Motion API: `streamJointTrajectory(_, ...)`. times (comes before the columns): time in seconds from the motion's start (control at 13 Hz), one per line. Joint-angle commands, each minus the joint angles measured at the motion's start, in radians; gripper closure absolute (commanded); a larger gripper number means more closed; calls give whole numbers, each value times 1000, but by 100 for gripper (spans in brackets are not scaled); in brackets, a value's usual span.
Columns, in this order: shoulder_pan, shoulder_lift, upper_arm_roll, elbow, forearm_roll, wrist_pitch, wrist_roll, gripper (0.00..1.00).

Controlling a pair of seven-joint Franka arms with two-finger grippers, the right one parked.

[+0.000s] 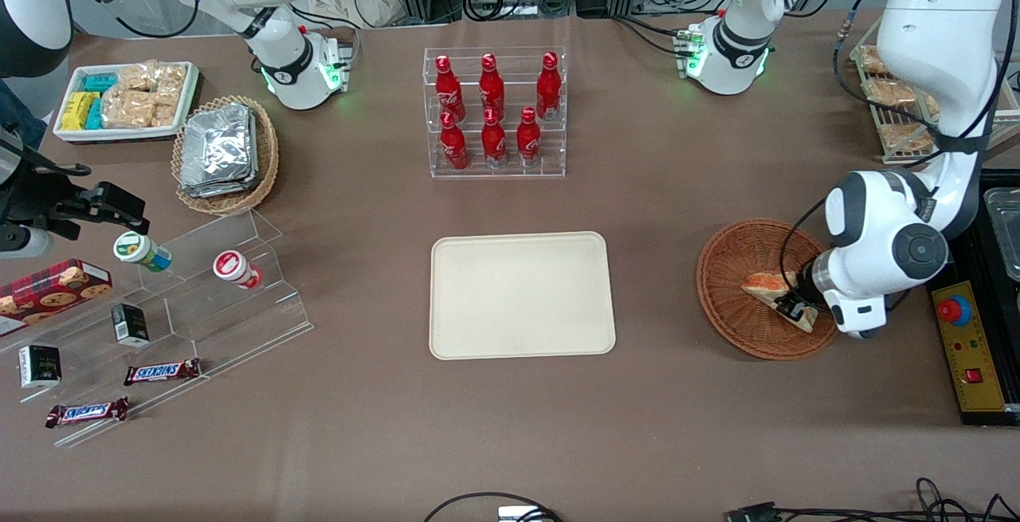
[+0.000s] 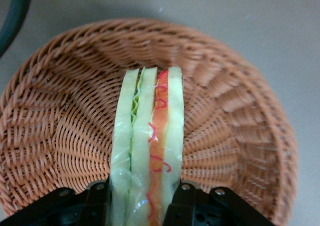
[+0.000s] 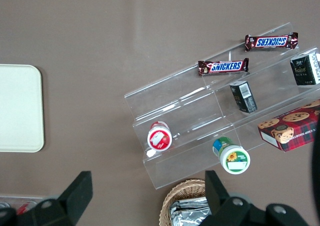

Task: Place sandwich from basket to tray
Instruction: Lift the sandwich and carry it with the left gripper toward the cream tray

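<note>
Wicker cradled the sandwich [image 2: 147, 146] as my tool [image 1: 794, 304] pinched its faces inside the basket [image 1: 737, 267], lower right of the front frame; its long axis ran out from the fingers, with the tray [image 1: 522, 295] waiting at centre frame on the desk [image 1: 637, 187].

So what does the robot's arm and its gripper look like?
The working arm is glossy white and rounded, with dark grey round joint caps and thin black cables looping alongside. Its base glows green. The gripper, over the basket, is black, with two blocky black fingers.
</note>
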Motion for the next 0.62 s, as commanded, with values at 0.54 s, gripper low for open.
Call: streamJointTrajectory(0.54, -118, -22, -94, 472, 14, -477, 239, 100)
